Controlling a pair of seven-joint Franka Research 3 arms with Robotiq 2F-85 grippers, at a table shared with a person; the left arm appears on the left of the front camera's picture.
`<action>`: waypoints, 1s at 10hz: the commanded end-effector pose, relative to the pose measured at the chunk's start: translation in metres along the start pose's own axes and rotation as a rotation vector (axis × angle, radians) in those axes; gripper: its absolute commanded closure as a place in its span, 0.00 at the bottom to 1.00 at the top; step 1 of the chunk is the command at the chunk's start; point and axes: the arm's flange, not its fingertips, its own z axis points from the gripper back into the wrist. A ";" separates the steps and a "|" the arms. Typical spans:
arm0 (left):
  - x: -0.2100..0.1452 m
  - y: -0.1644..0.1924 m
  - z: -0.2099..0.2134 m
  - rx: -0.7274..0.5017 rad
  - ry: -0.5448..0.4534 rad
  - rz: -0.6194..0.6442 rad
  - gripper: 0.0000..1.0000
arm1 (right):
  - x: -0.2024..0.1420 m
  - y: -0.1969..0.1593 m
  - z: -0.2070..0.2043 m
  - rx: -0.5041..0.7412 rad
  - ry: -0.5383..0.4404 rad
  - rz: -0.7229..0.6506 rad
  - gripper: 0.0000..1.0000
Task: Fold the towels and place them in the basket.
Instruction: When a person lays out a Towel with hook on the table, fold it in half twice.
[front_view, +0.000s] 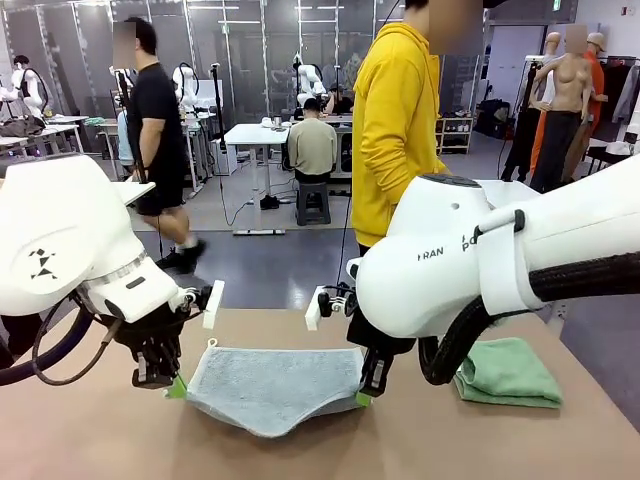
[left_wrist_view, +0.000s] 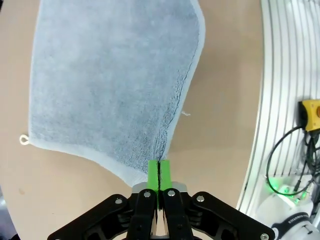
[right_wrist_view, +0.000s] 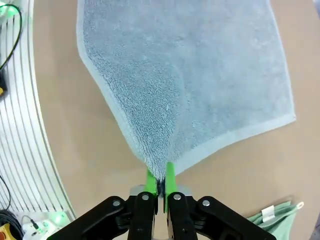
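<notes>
Blue-grey towel: soft looped terry, rectangular, flat-hemmed, spread mid-desk, both near corners pinched. Left tool clamped on one corner, right tool clamped on the other, green pads pressed together. Two towels, two tools. Left wrist view: small white loop at the towel's edge. Farther right, mint green towel, folded, flat on the desk; right wrist view adds its white tag. Beyond the desk, one person in a yellow hoodie.

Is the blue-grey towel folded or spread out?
Spread, not folded: the blue-grey towel lies in one layer, two corners pinched by the left gripper and right gripper.
</notes>
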 end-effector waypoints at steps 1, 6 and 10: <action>0.006 0.024 -0.007 0.025 -0.048 -0.047 0.99 | 0.010 -0.029 -0.001 -0.038 -0.005 0.048 0.93; 0.029 0.095 -0.012 0.060 -0.019 -0.079 0.99 | 0.045 -0.117 -0.004 0.008 0.092 0.054 0.93; 0.031 0.159 -0.040 0.099 0.074 -0.002 0.99 | 0.059 -0.178 -0.031 0.042 0.134 0.080 0.93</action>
